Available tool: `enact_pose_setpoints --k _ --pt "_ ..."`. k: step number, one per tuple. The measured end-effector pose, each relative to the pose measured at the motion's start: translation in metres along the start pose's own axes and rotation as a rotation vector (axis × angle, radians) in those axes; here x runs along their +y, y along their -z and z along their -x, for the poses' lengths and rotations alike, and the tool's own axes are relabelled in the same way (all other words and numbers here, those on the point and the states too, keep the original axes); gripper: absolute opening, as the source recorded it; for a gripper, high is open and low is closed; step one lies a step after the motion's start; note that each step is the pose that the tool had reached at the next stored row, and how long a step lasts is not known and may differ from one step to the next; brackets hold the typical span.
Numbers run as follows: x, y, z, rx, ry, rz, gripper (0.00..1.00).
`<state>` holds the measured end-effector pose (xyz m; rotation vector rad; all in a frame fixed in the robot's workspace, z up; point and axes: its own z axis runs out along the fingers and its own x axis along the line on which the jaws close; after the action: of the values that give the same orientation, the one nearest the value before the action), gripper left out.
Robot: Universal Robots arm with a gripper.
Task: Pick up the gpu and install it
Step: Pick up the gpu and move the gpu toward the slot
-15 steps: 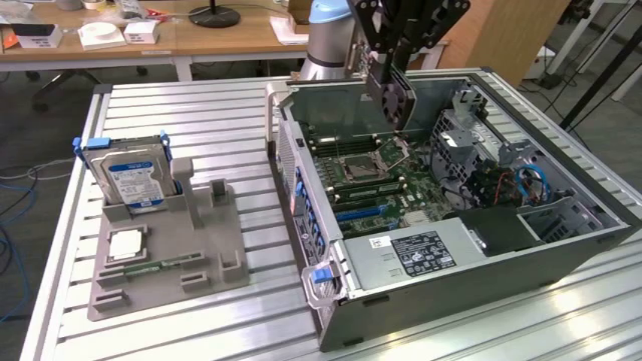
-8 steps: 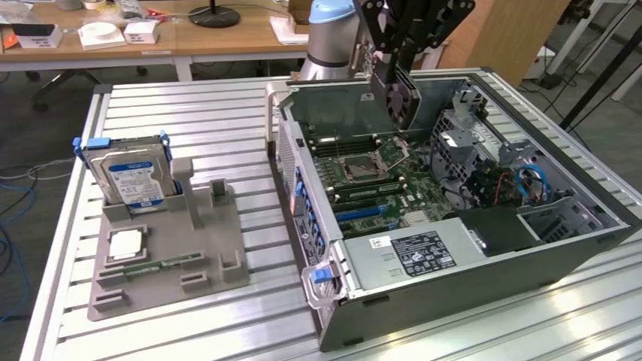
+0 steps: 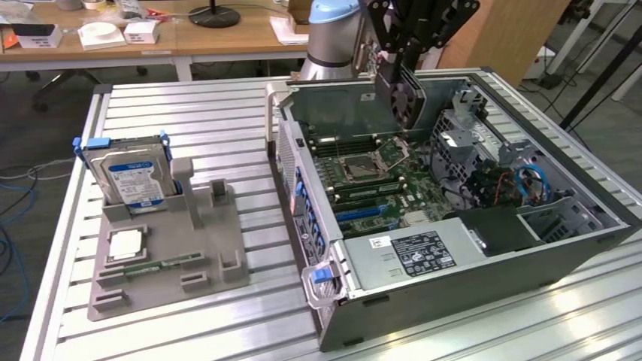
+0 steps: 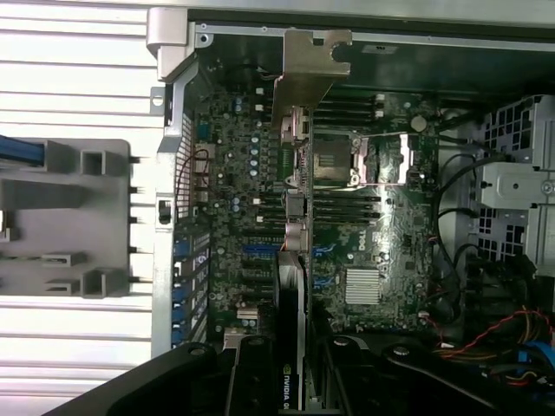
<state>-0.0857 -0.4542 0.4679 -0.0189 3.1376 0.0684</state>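
Note:
The gpu (image 3: 405, 92) hangs upright over the back of the open computer case (image 3: 301, 177), its black fan side facing the exterior view's right. My gripper (image 3: 399, 53) is shut on its upper edge. In the wrist view the gpu (image 4: 295, 260) is seen edge-on between the black fingers (image 4: 251, 373). Its silver end bracket (image 4: 309, 61) points toward the case's rear wall. The card floats above the motherboard (image 4: 251, 173), well apart from the blue expansion slots (image 4: 260, 251).
A grey fixture (image 3: 171, 256) on the slatted table holds an upright hard drive (image 3: 128, 177), a square chip (image 3: 125, 244) and a narrow memory stick (image 3: 165, 263). Inside the case are the CPU socket (image 3: 359, 167), drive cages (image 3: 461, 143) and cables (image 3: 527, 184).

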Motion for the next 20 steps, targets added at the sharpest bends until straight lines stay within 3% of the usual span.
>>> enact_pose_setpoints --k 20 --pt "-0.0002 0.0000 0.016 0.0000 0.000 0.0000 0.26"
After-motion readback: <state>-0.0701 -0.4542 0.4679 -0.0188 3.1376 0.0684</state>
